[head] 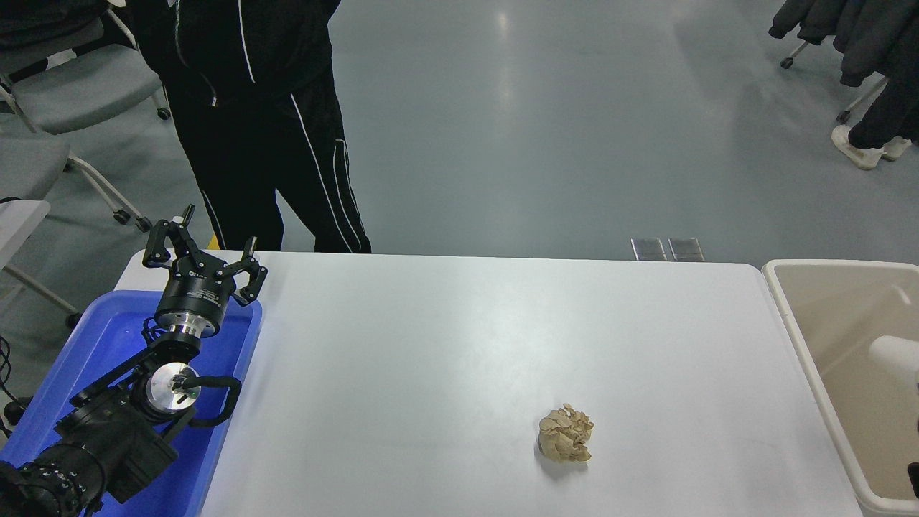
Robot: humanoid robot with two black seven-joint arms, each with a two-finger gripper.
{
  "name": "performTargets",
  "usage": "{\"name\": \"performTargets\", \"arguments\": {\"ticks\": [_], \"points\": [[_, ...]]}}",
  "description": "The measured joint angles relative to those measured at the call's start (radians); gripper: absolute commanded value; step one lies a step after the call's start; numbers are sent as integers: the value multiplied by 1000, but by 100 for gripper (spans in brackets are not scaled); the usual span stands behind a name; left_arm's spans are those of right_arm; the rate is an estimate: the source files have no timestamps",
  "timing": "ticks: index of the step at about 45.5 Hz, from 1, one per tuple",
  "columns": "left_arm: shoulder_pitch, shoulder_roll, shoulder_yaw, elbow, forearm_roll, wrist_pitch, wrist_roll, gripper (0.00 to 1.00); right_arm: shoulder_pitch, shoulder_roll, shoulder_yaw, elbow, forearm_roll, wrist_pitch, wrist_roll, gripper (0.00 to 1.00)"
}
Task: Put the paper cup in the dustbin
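The white paper cup (892,355) is inside the beige dustbin (797,319) at the table's right end. It is cut off by the picture's right edge and looks blurred. Nothing shows gripping it. Of my right arm only a dark sliver (913,472) shows at the right edge, lower down, over the dustbin. Its gripper is out of view. My left gripper (203,248) is open and empty, parked over the blue tray at the lower left.
A crumpled tan paper ball (566,432) lies on the white table (459,337), right of the middle. The blue tray (108,337) sits under my left arm. A person in black (258,122) stands at the far left side. Chairs stand behind.
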Motion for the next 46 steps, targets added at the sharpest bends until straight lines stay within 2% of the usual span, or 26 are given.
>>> {"name": "performTargets", "arguments": {"ticks": [3, 4, 5, 8, 9, 46], "points": [[0, 0, 0, 0, 0, 0, 0, 100, 0, 4, 4, -3, 3, -6, -5, 22], [0, 0, 0, 0, 0, 0, 0, 100, -1, 5, 5, -4, 3, -7, -6, 60], [0, 0, 0, 0, 0, 0, 0, 100, -1, 7, 6, -4, 5, -10, -9, 74], [0, 0, 0, 0, 0, 0, 0, 100, -1, 8, 5, -6, 5, -12, -10, 95], [0, 0, 0, 0, 0, 0, 0, 100, -1, 9, 4, -6, 5, -13, -11, 98], [0, 0, 0, 0, 0, 0, 0, 100, -2, 14, -5, -12, -4, -20, -14, 99]]}}
